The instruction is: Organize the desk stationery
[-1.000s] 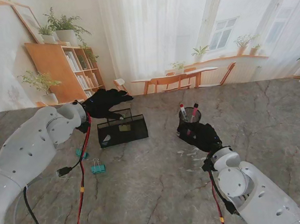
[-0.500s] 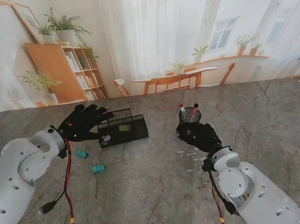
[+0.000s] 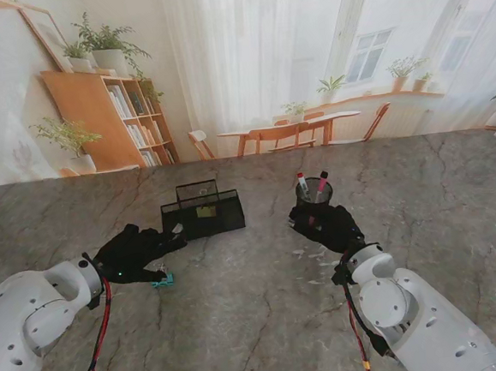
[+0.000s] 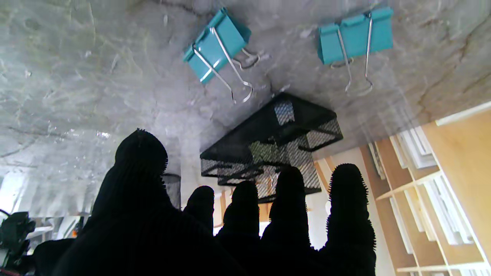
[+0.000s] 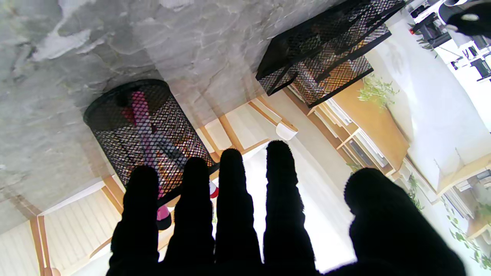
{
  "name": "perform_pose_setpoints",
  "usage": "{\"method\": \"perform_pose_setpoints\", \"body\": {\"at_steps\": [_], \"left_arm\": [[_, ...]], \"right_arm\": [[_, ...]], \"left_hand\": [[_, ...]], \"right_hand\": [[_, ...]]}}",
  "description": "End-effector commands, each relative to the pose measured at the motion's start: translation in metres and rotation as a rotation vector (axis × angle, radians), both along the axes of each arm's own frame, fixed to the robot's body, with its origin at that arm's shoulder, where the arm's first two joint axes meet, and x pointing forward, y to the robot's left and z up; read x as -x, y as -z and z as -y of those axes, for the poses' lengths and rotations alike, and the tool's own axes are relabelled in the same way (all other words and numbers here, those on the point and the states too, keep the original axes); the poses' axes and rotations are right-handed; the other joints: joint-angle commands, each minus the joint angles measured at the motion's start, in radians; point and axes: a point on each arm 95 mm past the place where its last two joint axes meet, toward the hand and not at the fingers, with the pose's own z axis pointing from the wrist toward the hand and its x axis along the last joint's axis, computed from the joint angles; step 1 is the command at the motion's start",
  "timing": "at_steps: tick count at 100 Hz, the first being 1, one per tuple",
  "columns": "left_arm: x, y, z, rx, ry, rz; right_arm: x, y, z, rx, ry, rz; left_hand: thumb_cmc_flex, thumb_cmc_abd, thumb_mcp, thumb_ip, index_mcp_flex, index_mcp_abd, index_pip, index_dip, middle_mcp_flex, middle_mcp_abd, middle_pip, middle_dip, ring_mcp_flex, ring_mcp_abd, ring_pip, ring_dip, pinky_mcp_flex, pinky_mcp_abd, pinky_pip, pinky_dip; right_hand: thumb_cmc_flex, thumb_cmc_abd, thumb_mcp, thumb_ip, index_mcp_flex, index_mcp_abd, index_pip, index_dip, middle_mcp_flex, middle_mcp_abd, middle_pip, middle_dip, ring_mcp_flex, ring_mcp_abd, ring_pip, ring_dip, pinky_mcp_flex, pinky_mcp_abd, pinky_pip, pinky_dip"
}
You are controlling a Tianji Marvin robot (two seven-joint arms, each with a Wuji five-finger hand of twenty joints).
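— How do the hands sit?

— The left hand (image 3: 133, 253) lies low over the table (image 3: 242, 323), palm down, fingers (image 4: 285, 199) spread and gripping nothing. It covers most of the teal binder clips; only a bit of one (image 3: 163, 281) peeks out in the stand view. The right hand (image 3: 327, 226) rests just beside the mesh pen cup (image 3: 314, 191), on the side nearer to the robot, fingers straight, apart, holding nothing.

— What differs from a second ago?

— The left hand has drawn back from over the black mesh tray (image 3: 203, 216) to the clips; the right hand has stayed put.

— And the count?

— Two binder clips in the left wrist view, the first clip (image 4: 216, 44) and the second clip (image 4: 355, 34), lying apart on the table. One tray, one cup, two pens (image 3: 303, 184) standing in it.
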Motion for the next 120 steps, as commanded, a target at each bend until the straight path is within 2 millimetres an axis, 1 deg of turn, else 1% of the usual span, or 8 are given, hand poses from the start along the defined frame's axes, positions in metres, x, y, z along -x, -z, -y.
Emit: {"method": "perform_pose_setpoints", "body": {"at_steps": [1,48,62,73,78,100,107,120], "left_arm": [[0.002,0.016,-0.002,-0.015,-0.022,-0.038],[0.004,0.052,-0.003,-0.094,-0.144,-0.088],[0.003,0.061,-0.002,-0.082,-0.163,-0.107],[0.004,0.068,0.001,-0.077,-0.163,-0.124],[0.004,0.071,0.002,-0.075,-0.162,-0.13],[0.004,0.077,0.006,-0.059,-0.16,-0.144],[0.004,0.079,0.006,-0.058,-0.157,-0.147],[0.004,0.084,0.007,-0.048,-0.153,-0.152]], "right_arm": [[0.001,0.003,-0.002,-0.002,-0.01,-0.011],[0.001,0.003,-0.002,-0.006,-0.007,-0.02],[0.001,0.003,-0.003,-0.003,-0.011,-0.02],[0.0,0.003,-0.003,-0.002,-0.012,-0.021],[0.0,0.003,-0.003,-0.001,-0.012,-0.022],[0.0,0.003,-0.003,-0.001,-0.01,-0.022],[0.0,0.003,-0.003,-0.001,-0.009,-0.022],[0.001,0.002,-0.003,-0.001,-0.008,-0.019]], "left_hand": [[0.025,0.02,-0.017,-0.073,0.009,0.01,0.003,0.012,0.007,0.022,0.0,0.009,0.013,0.005,0.015,0.011,0.004,-0.008,0.033,0.034],[0.021,-0.001,-0.017,-0.072,0.012,0.012,0.004,0.01,0.022,0.038,0.007,0.018,0.074,0.046,0.081,0.084,0.081,-0.006,0.154,0.071],[0.033,-0.021,-0.016,-0.071,0.027,-0.004,0.009,0.011,0.052,0.034,0.017,0.028,0.126,0.049,0.136,0.126,0.14,-0.028,0.221,0.088],[0.053,-0.04,-0.014,-0.07,0.052,-0.015,0.021,0.014,0.088,0.036,0.029,0.042,0.188,0.039,0.195,0.173,0.222,-0.081,0.274,0.098],[0.061,-0.048,-0.014,-0.07,0.061,-0.01,0.024,0.015,0.1,0.037,0.034,0.048,0.215,0.024,0.215,0.188,0.264,-0.12,0.282,0.089],[0.11,-0.095,-0.01,-0.063,0.116,-0.019,0.051,0.027,0.186,0.037,0.075,0.091,0.328,-0.021,0.304,0.24,0.419,-0.232,0.321,0.053],[0.15,-0.115,-0.007,-0.06,0.145,-0.024,0.072,0.041,0.225,0.033,0.109,0.132,0.369,-0.047,0.339,0.266,0.479,-0.273,0.339,0.029],[0.244,-0.158,0.002,-0.057,0.207,-0.037,0.14,0.105,0.277,0.009,0.232,0.278,0.448,-0.104,0.41,0.321,0.594,-0.357,0.37,-0.005]], "right_hand": [[0.001,0.032,-0.023,-0.018,0.023,-0.002,0.007,0.02,0.006,0.005,0.018,0.01,0.005,0.002,-0.003,0.001,-0.014,0.002,0.007,-0.01],[0.002,0.032,-0.023,-0.018,0.022,-0.003,0.006,0.02,0.007,0.005,0.018,0.01,0.004,0.002,-0.003,0.001,-0.015,0.002,0.007,-0.009],[0.002,0.032,-0.023,-0.018,0.022,-0.003,0.006,0.02,0.007,0.007,0.018,0.011,0.004,0.001,-0.004,0.001,-0.015,0.002,0.007,-0.009],[0.002,0.033,-0.023,-0.018,0.022,-0.003,0.006,0.02,0.007,0.006,0.018,0.011,0.005,0.003,-0.003,0.001,-0.015,0.001,0.007,-0.009],[0.002,0.033,-0.023,-0.018,0.021,-0.004,0.006,0.02,0.007,0.005,0.018,0.011,0.004,0.003,-0.003,0.001,-0.015,0.002,0.007,-0.009],[0.002,0.033,-0.023,-0.018,0.021,-0.001,0.006,0.02,0.006,0.006,0.017,0.01,0.003,0.002,-0.003,0.001,-0.015,0.0,0.007,-0.009],[0.002,0.032,-0.023,-0.018,0.022,-0.002,0.007,0.02,0.007,0.005,0.018,0.011,0.004,0.002,-0.003,0.001,-0.015,0.001,0.007,-0.009],[0.001,0.034,-0.023,-0.018,0.023,-0.002,0.007,0.02,0.006,0.006,0.018,0.011,0.003,0.003,-0.003,0.001,-0.015,0.0,0.007,-0.009]]}}
